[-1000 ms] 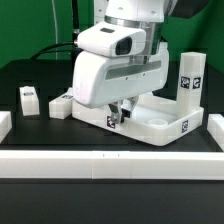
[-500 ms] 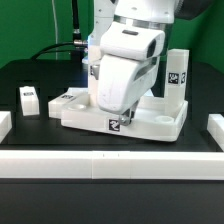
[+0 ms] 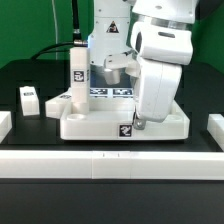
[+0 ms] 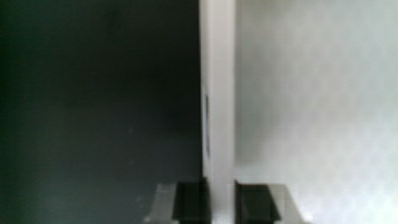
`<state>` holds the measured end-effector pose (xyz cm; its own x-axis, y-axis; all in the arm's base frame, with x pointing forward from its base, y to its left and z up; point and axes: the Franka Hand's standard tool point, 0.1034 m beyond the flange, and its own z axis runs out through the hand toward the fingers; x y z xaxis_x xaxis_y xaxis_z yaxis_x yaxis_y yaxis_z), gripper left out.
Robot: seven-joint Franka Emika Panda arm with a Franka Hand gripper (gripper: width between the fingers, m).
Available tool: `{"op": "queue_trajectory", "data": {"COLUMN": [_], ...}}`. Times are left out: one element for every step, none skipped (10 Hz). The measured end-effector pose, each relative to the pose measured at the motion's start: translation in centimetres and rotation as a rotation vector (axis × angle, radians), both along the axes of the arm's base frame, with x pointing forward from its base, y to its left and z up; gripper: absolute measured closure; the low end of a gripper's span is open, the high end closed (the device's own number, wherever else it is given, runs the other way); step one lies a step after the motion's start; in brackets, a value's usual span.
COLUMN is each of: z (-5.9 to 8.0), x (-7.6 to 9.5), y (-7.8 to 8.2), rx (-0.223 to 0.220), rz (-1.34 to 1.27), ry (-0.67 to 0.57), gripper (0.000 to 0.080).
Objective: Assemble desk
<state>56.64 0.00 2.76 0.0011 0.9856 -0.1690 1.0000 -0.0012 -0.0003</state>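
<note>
On the bench [image 3: 30,75] the tabletop [image 3: 95,126] is lying at centre, rim up. The end effector [image 3: 135,122] is clenching that rim near the middle of its front side, and the wrist view is showing the thin wall pinched between the fingers [image 4: 183,203]. One leg [image 3: 77,65] is standing upright at the 10 o'clock corner, apparently socketed. A loose leg [image 3: 28,99] is lying at 9 o'clock, well apart. The arm is probably repositioning the tabletop. The next move is calling for a release, then a grasp on that loose leg.
</note>
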Motion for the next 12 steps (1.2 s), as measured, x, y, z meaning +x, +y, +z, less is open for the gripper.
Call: {"op": "queue_trajectory", "data": {"z": [0.0,-0.1,-0.2,0.0,0.1,0.4,0.8,0.6,0.6,0.6,0.8,0.9], "x": [0.0,0.3,1.4,2.7,3.6,4.3,5.0,4.8,4.7,4.7,5.0,5.5], "y": [0.1,0.9,1.4,1.5,1.6,1.6,1.4,1.2,1.2,1.2,1.3,1.6], "rx": [-0.006,-0.003,-0.005,-0.01,-0.018,-0.023,-0.022,-0.023,-0.023,-0.023,-0.022,-0.024], "rz": [0.012,0.001,0.007,0.008,0.007,0.006,0.006,-0.001,-0.001,-0.001,-0.001,-0.005], "ry": [0.001,0.002,0.008,0.004,0.016,0.028,0.018,0.019,0.02,0.019,0.015,0.018], "gripper": [0.0737,0.0737,0.0737,0.0737,0.0737,0.0737,0.0737,0.0737,0.0737,0.0737,0.0737,0.0737]}}
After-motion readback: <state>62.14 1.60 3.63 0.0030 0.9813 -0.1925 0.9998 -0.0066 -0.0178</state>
